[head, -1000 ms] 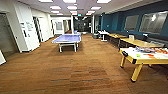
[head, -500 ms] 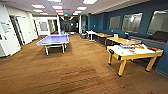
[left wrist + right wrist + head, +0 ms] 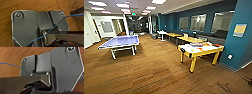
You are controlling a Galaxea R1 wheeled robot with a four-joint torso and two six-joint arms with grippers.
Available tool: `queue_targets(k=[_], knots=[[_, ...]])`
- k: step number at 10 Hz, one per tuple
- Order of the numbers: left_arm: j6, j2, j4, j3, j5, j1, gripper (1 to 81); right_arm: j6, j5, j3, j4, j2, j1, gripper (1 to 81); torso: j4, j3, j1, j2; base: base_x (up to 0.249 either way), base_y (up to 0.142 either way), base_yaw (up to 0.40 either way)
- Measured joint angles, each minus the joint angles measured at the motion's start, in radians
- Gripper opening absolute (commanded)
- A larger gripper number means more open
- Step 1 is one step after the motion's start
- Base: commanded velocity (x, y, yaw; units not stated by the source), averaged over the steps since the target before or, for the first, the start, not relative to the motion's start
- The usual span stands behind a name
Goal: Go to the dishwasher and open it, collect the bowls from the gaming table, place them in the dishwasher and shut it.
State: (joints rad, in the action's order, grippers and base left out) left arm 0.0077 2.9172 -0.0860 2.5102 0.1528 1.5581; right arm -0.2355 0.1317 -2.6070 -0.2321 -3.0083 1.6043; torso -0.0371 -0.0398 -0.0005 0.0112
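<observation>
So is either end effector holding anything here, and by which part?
Cannot be told: both wrist views show the robot's own plate over wood floor. The bowls sit on the gaming table.

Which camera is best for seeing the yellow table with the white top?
The head view: the gaming table stands whole on the wooden floor, colourful things on top. Both wrist views look down at floor and robot parts, not the table.

Wood-grain floor (image 3: 149, 72); teal walls (image 3: 239, 50) with windows (image 3: 197, 22); ceiling light panels (image 3: 122, 5) were lit; blue ping-pong table (image 3: 120, 41) stood left.
</observation>
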Motion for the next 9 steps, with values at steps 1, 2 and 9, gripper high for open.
queue_targets(k=[1, 2, 9], knots=[[0.000, 0.000, 0.000, 0.000, 0.000, 0.000, 81.1, 0.000, 0.000, 0.000, 0.000, 0.000, 0.000, 81.1, 0.000, 0.000, 0.000, 0.000, 0.000, 0.000, -0.378], [0.000, 0.000, 0.000, 0.000, 0.000, 0.000, 81.1, 0.000, 0.000, 0.000, 0.000, 0.000, 0.000, 81.1, 0.000, 0.000, 0.000, 0.000, 0.000, 0.000, -0.337], [0.000, 0.000, 0.001, 0.000, 0.000, 0.003, 81.1, 0.000, 0.000, 0.000, 0.000, -0.006, -0.003, 81.1, 0.000, 0.000, 0.000, 0.000, 0.000, -0.009, -0.034]])
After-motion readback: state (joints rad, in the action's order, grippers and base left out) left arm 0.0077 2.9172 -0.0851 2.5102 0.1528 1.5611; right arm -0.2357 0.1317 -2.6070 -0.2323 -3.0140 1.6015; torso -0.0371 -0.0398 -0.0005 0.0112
